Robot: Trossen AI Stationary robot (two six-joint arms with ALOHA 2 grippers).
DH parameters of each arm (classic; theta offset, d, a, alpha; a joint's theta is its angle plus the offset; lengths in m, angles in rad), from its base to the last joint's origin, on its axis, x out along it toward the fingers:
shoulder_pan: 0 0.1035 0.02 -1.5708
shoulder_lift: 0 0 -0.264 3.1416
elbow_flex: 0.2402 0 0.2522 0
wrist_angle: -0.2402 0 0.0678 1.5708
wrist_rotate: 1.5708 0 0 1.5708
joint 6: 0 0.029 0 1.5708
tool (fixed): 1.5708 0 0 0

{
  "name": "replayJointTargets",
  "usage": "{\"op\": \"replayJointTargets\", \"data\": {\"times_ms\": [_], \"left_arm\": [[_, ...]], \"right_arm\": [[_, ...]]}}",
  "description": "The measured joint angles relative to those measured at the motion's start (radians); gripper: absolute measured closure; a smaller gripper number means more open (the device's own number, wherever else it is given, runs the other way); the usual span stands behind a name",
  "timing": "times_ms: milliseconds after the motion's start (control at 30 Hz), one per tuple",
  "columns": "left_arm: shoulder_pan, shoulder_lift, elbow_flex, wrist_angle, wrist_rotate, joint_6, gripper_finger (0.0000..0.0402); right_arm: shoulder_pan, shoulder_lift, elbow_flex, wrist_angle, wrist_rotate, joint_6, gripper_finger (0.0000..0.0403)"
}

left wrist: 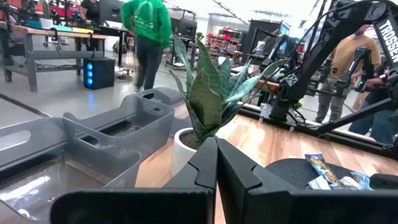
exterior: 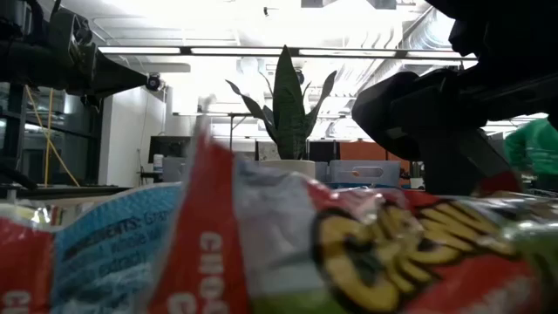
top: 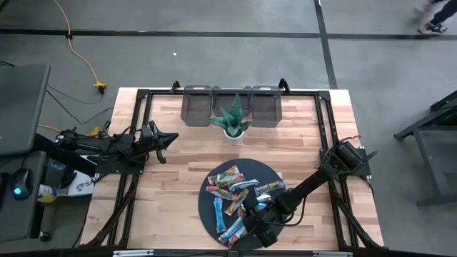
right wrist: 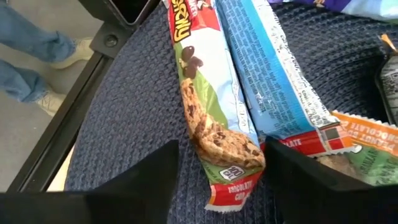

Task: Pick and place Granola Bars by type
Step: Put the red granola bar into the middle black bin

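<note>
R gripper [right wrist: 217, 168] open wide, empty, straddling shiny green/blue chocolate-chip wrapped granola bar [right wrist: 211, 106] on dark round woven mat [right wrist: 124, 106]; I judge it light, slippery, crinkly — pinch across mid-width.

Light wooden table [top: 178, 153], three grey bins [top: 232, 105], potted plant [top: 232, 121], dark round mat [top: 208, 210]

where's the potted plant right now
In the high view the potted plant stands mid-table, just in front of the grey bins and behind the dark round mat.
</note>
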Motion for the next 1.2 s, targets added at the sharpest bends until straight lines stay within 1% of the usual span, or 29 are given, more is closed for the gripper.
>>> {"op": "replayJointTargets", "data": {"times_ms": [400, 867, 1200], "left_arm": [[0.0, 0.0, 0.0, 0.0, 0.0, 0.0, 0.04], [0.0, 0.0, 0.0, 0.0, 0.0, 0.0, 0.04], [0.0, 0.0, 0.0, 0.0, 0.0, 0.0, 0.04]], "right_arm": [[0.0, 0.0, 0.001, 0.004, -0.033, 0.005, 0.0242], [0.001, -0.001, 0.001, 0.007, -0.029, 0.026, 0.0316], [0.002, -0.07, 0.0, -0.009, -0.039, 0.036, 0.0355]]}}
